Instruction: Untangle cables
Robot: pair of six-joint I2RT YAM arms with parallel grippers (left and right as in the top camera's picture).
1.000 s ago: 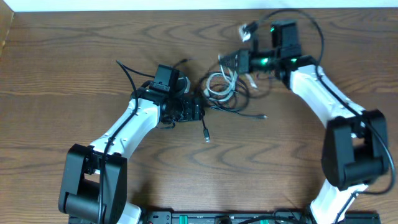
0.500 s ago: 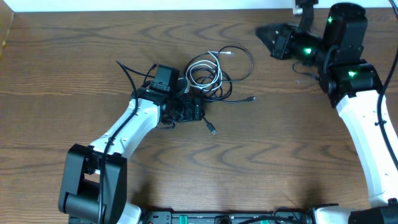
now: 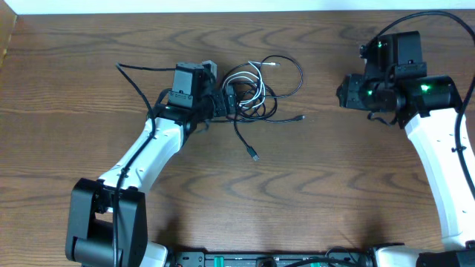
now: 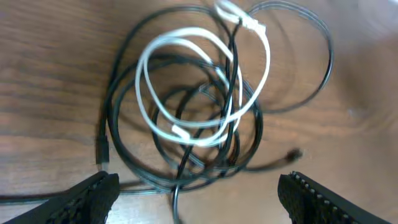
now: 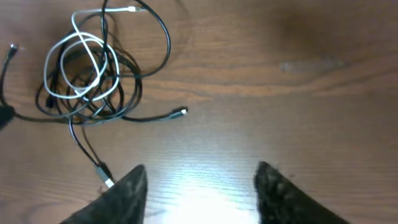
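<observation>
The cables (image 3: 256,90) lie in one tangle on the wooden table, several black loops with a white cord (image 3: 247,83) wound through them. In the left wrist view the white cord (image 4: 205,87) crosses the black coils (image 4: 124,149). My left gripper (image 4: 199,199) (image 3: 225,102) stands open at the tangle's left edge, and one black strand (image 4: 176,202) runs down between its fingers. My right gripper (image 5: 202,193) (image 3: 346,93) is open over bare wood, well right of the tangle (image 5: 87,74), with nothing between its fingers.
Two loose plug ends trail out of the tangle, one to the front (image 3: 254,156) and one to the right (image 3: 300,117). A thicker black wire (image 3: 137,78) arcs off the left arm. The table's far edge (image 3: 223,12) runs well behind the cables.
My right gripper has left the tangle, swung out to the right and opened. The tangle shifted slightly back and left. My left gripper moved back to the tangle's left edge.
</observation>
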